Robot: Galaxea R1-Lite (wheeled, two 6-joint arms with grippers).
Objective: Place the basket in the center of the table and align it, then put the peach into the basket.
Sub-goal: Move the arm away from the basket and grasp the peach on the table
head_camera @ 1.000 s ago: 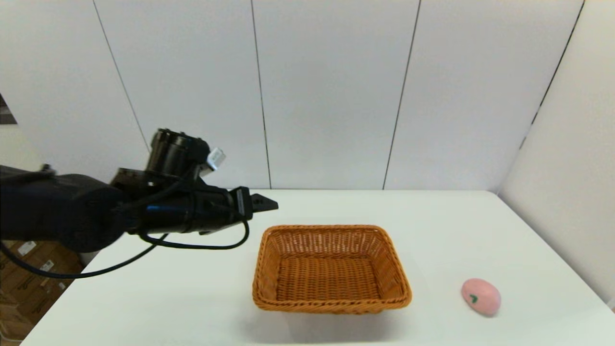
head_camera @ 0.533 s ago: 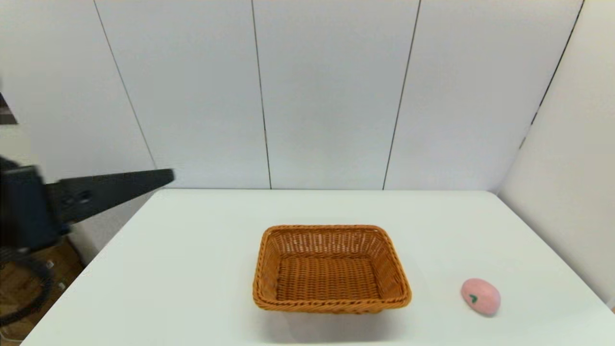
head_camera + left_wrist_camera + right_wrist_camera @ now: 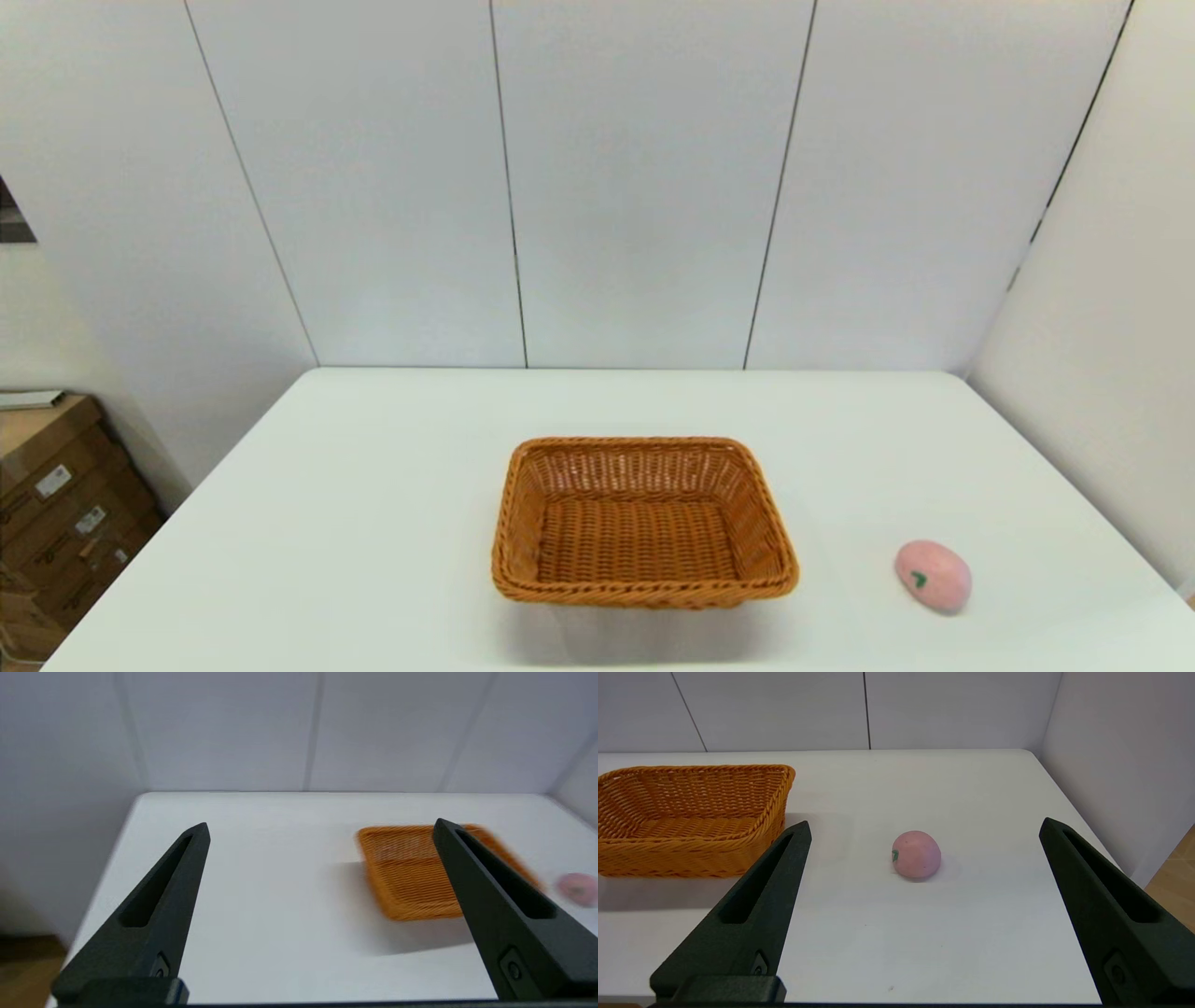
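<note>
Right claw (image 3: 924,828) gaped wide, held nothing, off table's near right edge. Peach (image 3: 917,854) lay straight ahead, centred between its fingers, well apart. Peach sat right of basket (image 3: 644,521), apart from it, on table (image 3: 373,523). Left claw (image 3: 320,828) likewise wide and empty, far left of basket. Right arm clearly nearer peach.

The rectangular orange-brown woven wicker basket (image 3: 644,523) with sloping sides and a braided rim sits upright and empty near the middle of the plain white tabletop (image 3: 355,523), its sides roughly square to the tabletop's edges. The small pink egg-shaped toy peach (image 3: 933,575) with a green leaf mark lies on the tabletop well apart from the basket, to the robot's right, near the front right corner
</note>
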